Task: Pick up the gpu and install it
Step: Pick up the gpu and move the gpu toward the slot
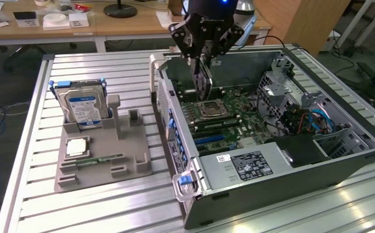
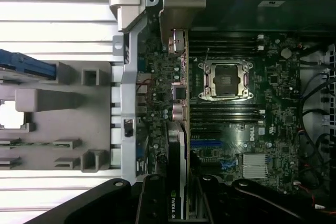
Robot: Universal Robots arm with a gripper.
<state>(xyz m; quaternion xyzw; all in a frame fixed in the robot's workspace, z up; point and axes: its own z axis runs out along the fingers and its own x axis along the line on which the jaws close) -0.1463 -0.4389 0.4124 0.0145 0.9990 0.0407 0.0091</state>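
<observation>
My gripper point(image 1: 202, 57) hangs over the open computer case point(image 1: 359, 158), shut on the gpu point(image 1: 204, 80). The card hangs on edge from the fingers, dark and thin, above the motherboard's point(image 1: 239, 121) rear part, close to the case's back wall. In the wrist view the gpu point(image 2: 178, 145) runs edge-on away from my gripper point(image 2: 178, 205), with its silvery end bracket point(image 2: 177, 3) at the far end, near the case's rear frame. It floats above the board beside the CPU socket point(image 2: 227, 80). Whether it touches a slot I cannot tell.
A grey holder tray point(image 1: 132, 162) stands on the slatted aluminium table at the exterior view's left. It carries an upright hard drive point(image 1: 84, 108), a square chip point(image 1: 77, 147) and a green memory stick point(image 1: 100, 159). Cables point(image 1: 311, 121) and metal brackets fill the case's right side.
</observation>
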